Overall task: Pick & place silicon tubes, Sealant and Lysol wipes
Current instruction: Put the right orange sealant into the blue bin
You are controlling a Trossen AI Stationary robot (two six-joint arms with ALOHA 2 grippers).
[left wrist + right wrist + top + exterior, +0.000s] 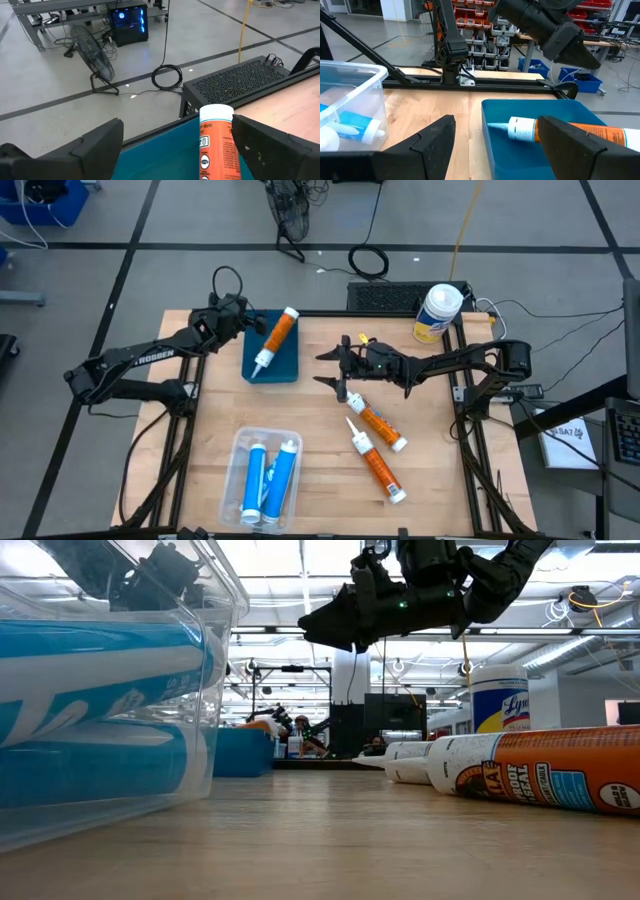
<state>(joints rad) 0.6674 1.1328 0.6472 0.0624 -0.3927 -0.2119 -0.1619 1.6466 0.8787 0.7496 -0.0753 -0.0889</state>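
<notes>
An orange sealant tube with a white nozzle lies slantwise in the blue bin; it also shows in the left wrist view and the right wrist view. My left gripper hangs open at the bin's far left corner, its fingers wide apart, the tube's flat end beside one of them. My right gripper is open and empty above the table, right of the bin. Two more orange tubes lie on the table. The Lysol wipes stand upright at the far right.
A clear plastic bin at the table's near side holds blue tubes. A black perforated box sits behind the far edge. Bare wood lies between the blue bin and the clear bin.
</notes>
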